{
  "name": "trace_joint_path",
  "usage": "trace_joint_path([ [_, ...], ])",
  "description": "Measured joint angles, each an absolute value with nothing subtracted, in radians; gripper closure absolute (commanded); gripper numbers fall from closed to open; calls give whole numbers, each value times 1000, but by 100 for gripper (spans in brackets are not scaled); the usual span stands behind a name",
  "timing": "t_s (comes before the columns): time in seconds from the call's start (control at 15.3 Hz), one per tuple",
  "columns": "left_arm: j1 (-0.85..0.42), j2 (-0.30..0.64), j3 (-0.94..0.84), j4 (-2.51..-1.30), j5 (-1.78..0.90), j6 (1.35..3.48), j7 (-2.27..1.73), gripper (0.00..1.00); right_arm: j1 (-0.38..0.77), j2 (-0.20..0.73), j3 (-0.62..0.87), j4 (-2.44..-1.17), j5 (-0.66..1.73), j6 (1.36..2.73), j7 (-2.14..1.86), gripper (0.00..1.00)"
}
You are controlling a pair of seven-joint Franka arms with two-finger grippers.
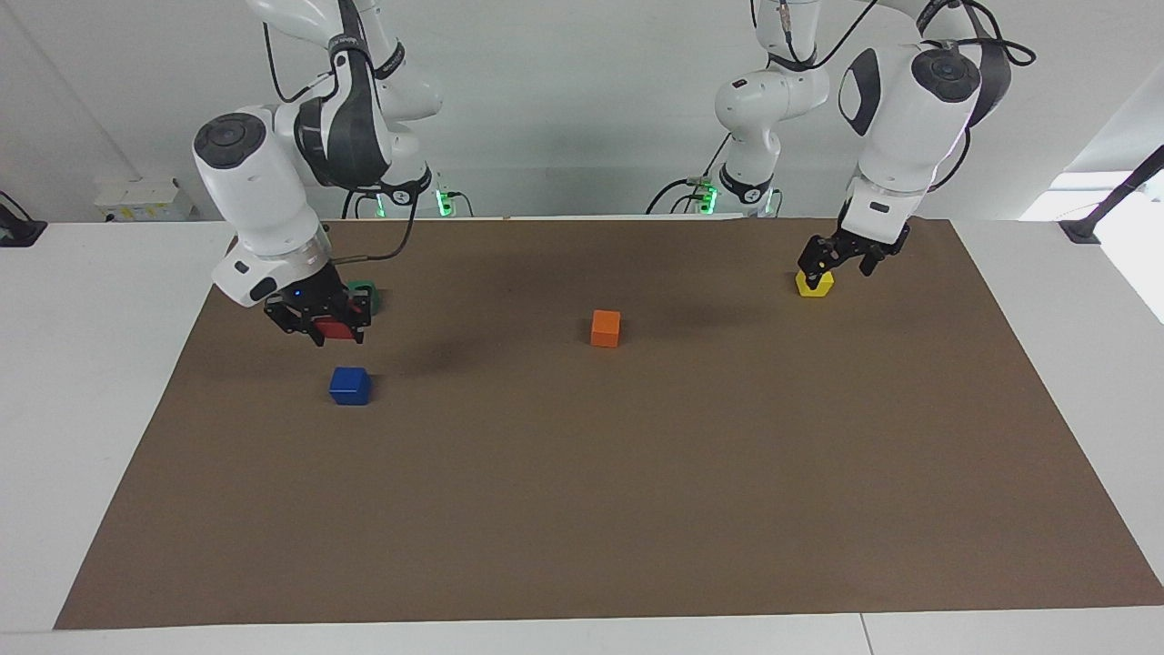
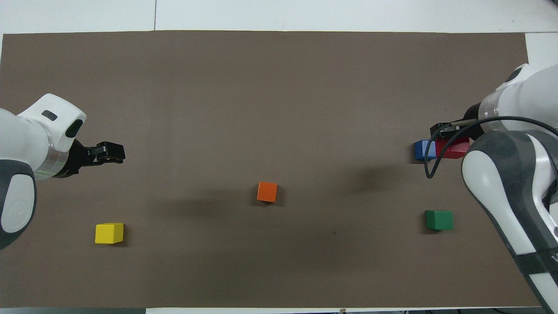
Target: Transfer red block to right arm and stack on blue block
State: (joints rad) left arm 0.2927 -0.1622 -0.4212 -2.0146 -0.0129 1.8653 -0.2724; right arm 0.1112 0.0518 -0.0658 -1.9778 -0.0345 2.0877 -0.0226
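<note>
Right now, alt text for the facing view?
The right gripper holds the red block in the air above the brown mat, near the blue block and not yet on it. The left gripper waits over the yellow block; an orange block sits mid-mat.

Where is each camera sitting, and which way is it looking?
Facing view: high across the table, looking at the robots; most of both arms shows, right gripper holding the red block above the blue block.
Overhead view: high above the robots' end, looking steeply down; only forearms and the grippers show.
Both share the orange block, yellow block and green block, half a turn apart.
</note>
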Motion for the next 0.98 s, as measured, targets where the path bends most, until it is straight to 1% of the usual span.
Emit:
trace_joint_path([
  [0.26, 292, -162, -424, -2010, -13, 1866, -272, 0, 109, 71, -67, -2075, -73, 2243, -17, 100],
  [0.46, 293, -152, -422, -1973, -13, 1863, -272, 0, 97, 86, -67, -2142, -80, 2355, -17, 100],
  [0.59, 293, -133, -422, -1928, -13, 1839, -262, 0, 92, 99, -67, -2154, -81, 2390, -17, 100],
  [0.98, 289, -60, -388, -1775, -2, 1703, -40, 0, 79, 133, -68, -2180, -81, 2474, -17, 100],
])
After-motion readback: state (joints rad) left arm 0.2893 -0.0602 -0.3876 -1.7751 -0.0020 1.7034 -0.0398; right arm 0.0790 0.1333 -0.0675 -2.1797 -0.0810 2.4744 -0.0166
